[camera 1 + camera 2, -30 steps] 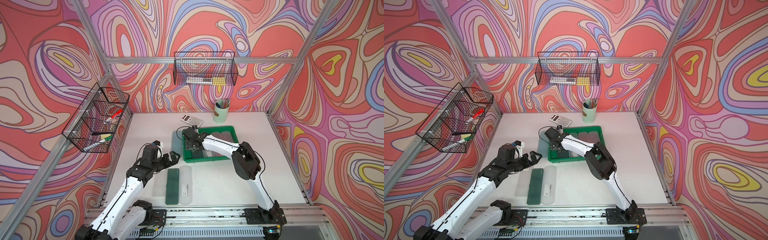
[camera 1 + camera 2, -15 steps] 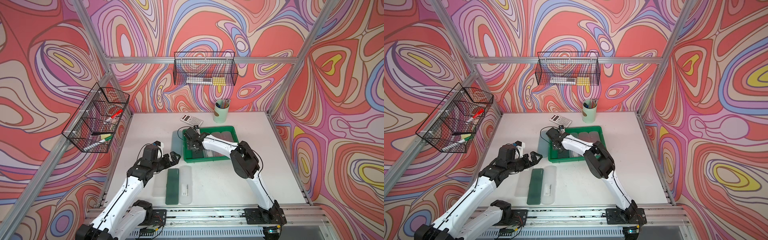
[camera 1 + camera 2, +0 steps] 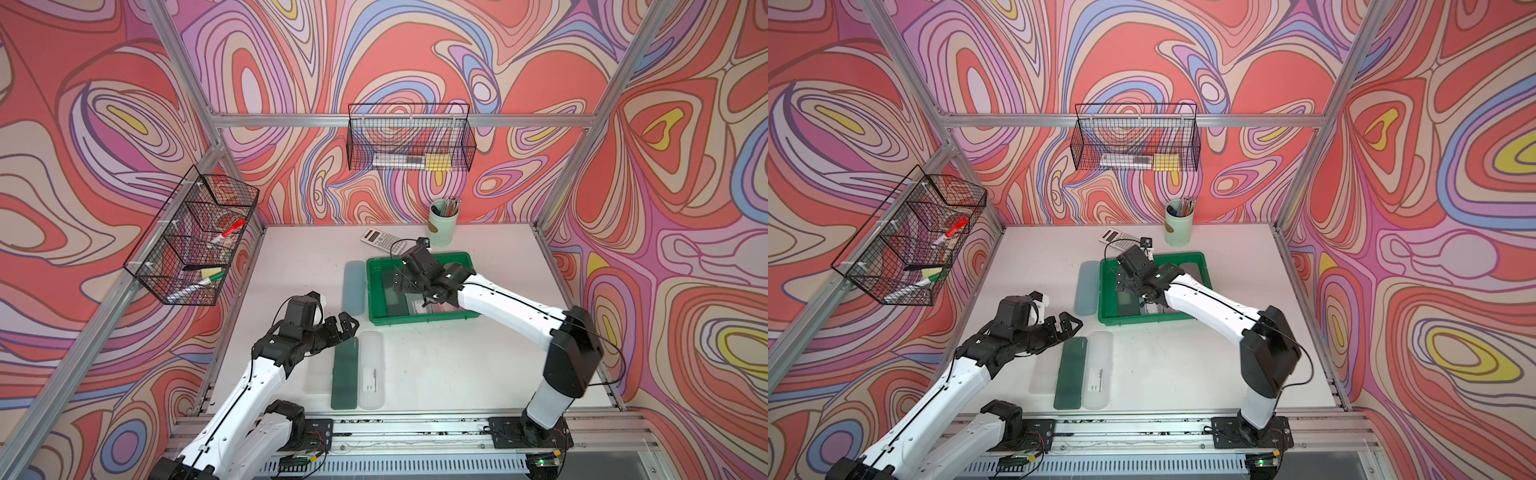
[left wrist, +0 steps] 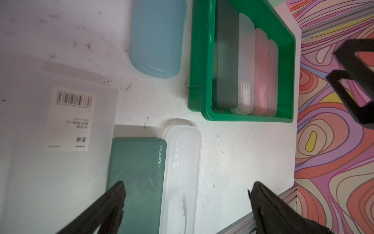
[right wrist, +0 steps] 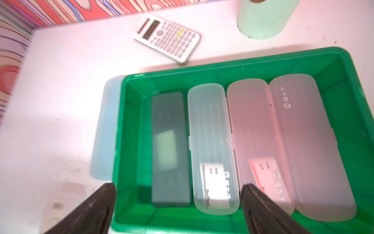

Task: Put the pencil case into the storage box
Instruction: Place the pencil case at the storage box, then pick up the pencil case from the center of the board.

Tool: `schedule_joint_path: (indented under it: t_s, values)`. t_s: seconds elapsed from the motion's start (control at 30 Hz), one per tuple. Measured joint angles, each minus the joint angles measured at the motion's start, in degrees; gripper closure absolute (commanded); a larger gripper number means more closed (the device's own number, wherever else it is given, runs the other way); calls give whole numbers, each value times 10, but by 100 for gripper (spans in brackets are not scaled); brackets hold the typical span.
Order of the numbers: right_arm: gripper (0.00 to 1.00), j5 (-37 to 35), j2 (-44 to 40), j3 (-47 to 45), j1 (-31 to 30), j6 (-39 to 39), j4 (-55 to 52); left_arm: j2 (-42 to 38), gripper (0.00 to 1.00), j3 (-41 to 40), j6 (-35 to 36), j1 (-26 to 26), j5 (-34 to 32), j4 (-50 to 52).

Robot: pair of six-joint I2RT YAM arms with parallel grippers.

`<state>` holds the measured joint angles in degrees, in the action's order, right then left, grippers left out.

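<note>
Right now the storage box (image 5: 222,66) holds four cases side by side: dark grey case (image 5: 170,150), clear case (image 5: 210,131), pink case (image 5: 249,125), frosted case (image 5: 307,141). The blue case (image 3: 354,286) lies on the table (image 3: 457,374) just beside the box wall. The dark green case (image 3: 345,372), white case (image 3: 371,370) and big clear case (image 3: 318,376) lie together nearer the front. The right arm (image 3: 511,311) partly covers the box in both top views; the right wrist view shows all four. The right claw (image 5: 178,188) hangs over the box, jaws apart, empty. The left claw (image 4: 188,186) hovers above the dark green case, jaws apart.
</note>
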<state>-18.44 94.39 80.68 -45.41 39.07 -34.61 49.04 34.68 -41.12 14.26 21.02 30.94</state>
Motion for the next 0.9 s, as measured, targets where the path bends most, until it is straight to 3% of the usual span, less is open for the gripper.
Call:
schedule_joint_path:
  t_s: [0.17, 0.33, 0.57, 0.9]
  values:
    - [2, 13, -83, -126, -93, 64, 31, -19, 1, 0, -14, 0, -27, 49]
    - [2, 31, -56, -210, -205, 125, 49, -21, 1, 10, -16, 0, -54, 89]
    - [2, 47, 32, -199, -275, 159, 85, -31, 1, 13, -21, 0, -65, 105]
    - [2, 58, 122, -129, -294, 168, 85, -44, 1, 29, -21, 0, -69, 136]
